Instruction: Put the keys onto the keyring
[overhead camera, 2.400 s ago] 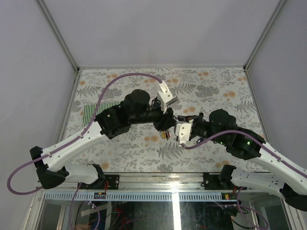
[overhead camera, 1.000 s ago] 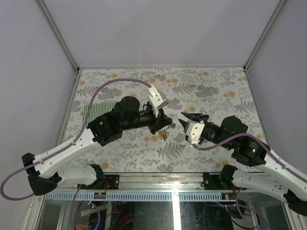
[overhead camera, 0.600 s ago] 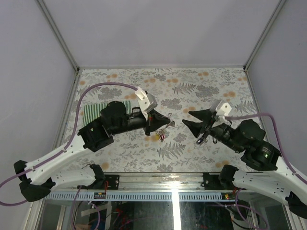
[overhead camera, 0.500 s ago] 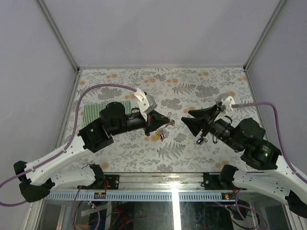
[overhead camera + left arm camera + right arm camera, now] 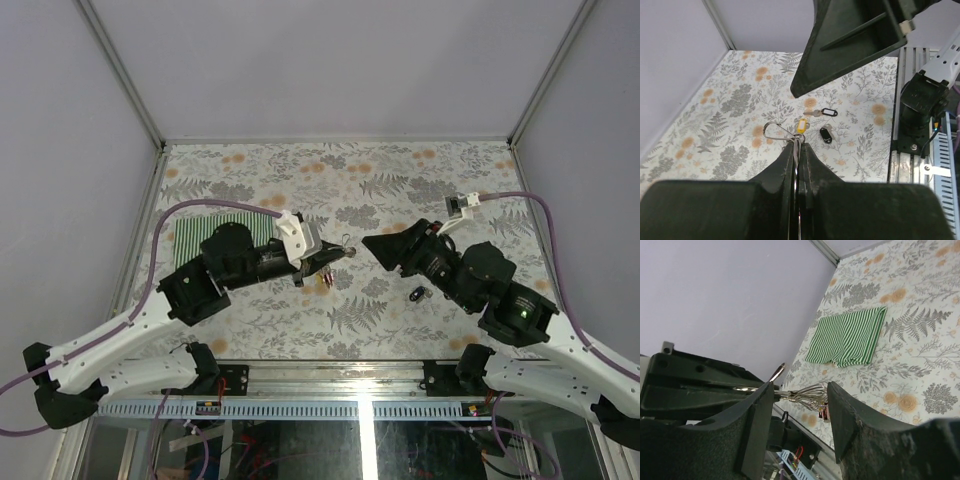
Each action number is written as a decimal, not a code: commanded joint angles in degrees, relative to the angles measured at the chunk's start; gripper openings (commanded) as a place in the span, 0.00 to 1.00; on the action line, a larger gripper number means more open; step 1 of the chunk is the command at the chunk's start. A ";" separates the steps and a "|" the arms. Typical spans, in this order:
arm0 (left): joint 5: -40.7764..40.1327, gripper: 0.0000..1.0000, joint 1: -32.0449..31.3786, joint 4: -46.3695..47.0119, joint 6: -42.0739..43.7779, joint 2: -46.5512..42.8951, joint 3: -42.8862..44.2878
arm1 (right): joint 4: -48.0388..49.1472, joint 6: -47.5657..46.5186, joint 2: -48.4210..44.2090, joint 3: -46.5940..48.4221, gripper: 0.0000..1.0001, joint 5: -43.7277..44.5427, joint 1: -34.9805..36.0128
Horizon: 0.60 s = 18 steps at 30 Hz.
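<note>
Silver wire keyring [image 5: 775, 132] | pinched between smooth black left fingers [image 5: 781, 172]

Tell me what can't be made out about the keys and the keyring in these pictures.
1. Top view: how many keys hang below the left gripper; too small and bunched.
2. Left wrist view: the clamped part of the keyring, hidden between the shut fingers.
3. Right wrist view: the keys' heads, mostly behind the open right gripper's own finger.
</note>
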 commanded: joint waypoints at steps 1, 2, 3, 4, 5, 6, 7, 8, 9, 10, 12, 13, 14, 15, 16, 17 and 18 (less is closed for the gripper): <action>4.10 0.00 -0.35 4.88 8.61 -2.57 -0.96 | 6.85 5.04 0.99 -0.54 0.54 1.57 0.25; 4.22 0.00 -0.38 4.80 9.61 -2.81 -1.17 | 7.42 5.19 1.18 -0.70 0.54 1.27 0.24; 3.76 0.00 -0.36 4.79 10.36 -2.88 -1.36 | 7.94 5.46 1.34 -0.85 0.54 1.00 0.23; 3.38 0.00 -0.38 4.68 11.12 -2.93 -1.53 | 8.58 5.65 1.51 -1.05 0.53 0.58 0.24; 3.34 0.00 -0.36 4.43 12.06 -3.09 -1.68 | 9.12 6.00 1.70 -1.23 0.53 0.21 0.24; 3.33 0.00 -0.33 4.41 12.83 -3.26 -1.87 | 9.47 6.35 1.91 -1.33 0.53 -0.34 0.23; 3.30 0.00 -0.41 4.43 13.34 -3.43 -2.10 | 9.89 6.58 2.18 -1.38 0.53 -0.81 0.27; 3.31 0.00 -0.36 4.51 13.77 -3.59 -2.25 | 10.23 6.76 2.33 -1.46 0.53 -1.25 0.23; 3.15 0.00 -0.39 4.52 14.08 -3.67 -2.35 | 10.53 7.05 2.52 -1.55 0.53 -1.63 0.29; 2.96 0.00 -0.41 4.52 14.36 -3.75 -2.43 | 10.99 7.43 2.68 -1.73 0.53 -1.96 0.24; 2.92 0.00 -0.43 4.52 14.84 -3.81 -2.53 | 11.85 8.03 2.82 -2.22 0.53 -2.69 0.26; 2.82 0.00 -0.46 4.52 14.94 -3.92 -2.54 | 12.24 8.32 2.94 -2.38 0.52 -2.98 0.27; 2.87 0.00 -0.36 4.54 15.06 -3.89 -2.54 | 12.37 8.56 3.09 -2.41 0.52 -3.50 0.23; 2.83 0.00 -0.40 4.60 15.08 -3.92 -2.58 | 12.50 8.76 3.24 -2.32 0.52 -3.76 0.26; 2.87 0.00 -0.39 4.67 15.07 -3.90 -2.62 | 12.44 8.91 3.32 -2.29 0.52 -4.00 0.23; 2.91 0.00 -0.36 4.69 15.13 -3.80 -2.63 | 12.43 9.09 3.46 -2.26 0.52 -4.28 0.23; 3.08 0.00 -0.46 4.70 15.11 -3.80 -2.55 | 12.47 9.33 3.54 -2.34 0.52 -4.41 0.24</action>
